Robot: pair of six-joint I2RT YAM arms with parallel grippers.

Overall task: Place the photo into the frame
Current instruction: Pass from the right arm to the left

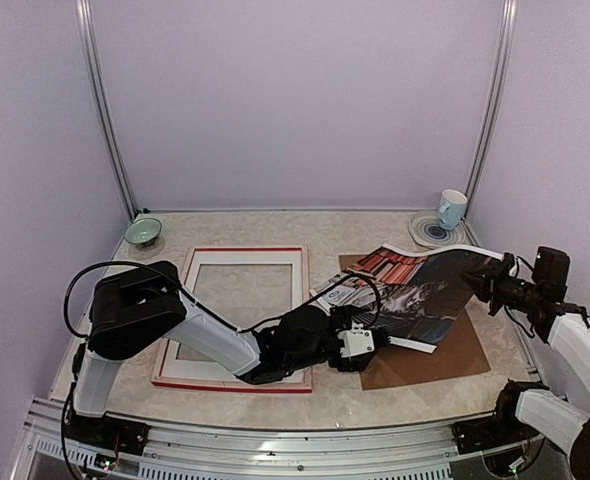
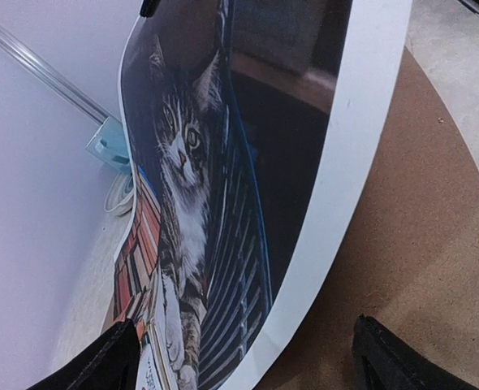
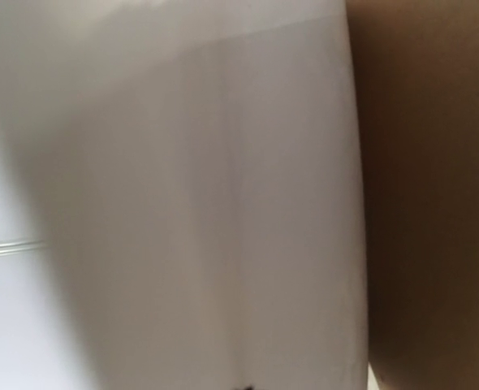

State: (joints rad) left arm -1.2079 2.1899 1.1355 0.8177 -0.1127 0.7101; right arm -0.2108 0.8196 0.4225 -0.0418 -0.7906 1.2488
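Photo: the photo (image 1: 425, 285) is held clear of the worktop (image 1: 325, 235) on the right side, cat side up and bowed along its length. Its right edge is lifted highest and its left end dips toward the middle.
Below the photo: a brown backing board (image 1: 455, 355) lies flat on the worktop under the sheet.
Frame: the frame (image 1: 245, 318) lies flat at left-centre, and bare worktop is seen through its opening. A pale border is seen inside the thin red edge. Whether that is the frame's own back or a separate mat cannot be told.
Photo to frame: the sheet's left end is just beside the frame's right side and not over the opening.
Right gripper: the right gripper (image 1: 487, 283) is closed tight on the photo's right edge and carries that end. Its wrist view is filled by a blurred white surface, taken to be the sheet's back.
Left gripper: the left gripper (image 1: 381, 338) is reached across the frame's near right corner. Its jaws stand wide apart with the photo's near white border between them. Nothing is clamped.
Done: the photo is picked up at one end.
Left: a second hold by the left jaws is judged to be the step in hand. After that the sheet must be carried left, squared over the opening and laid in.
Bystanders: a blue cup (image 1: 452, 210) and a green bowl (image 1: 143, 232) stand at the back, well apart from the work.
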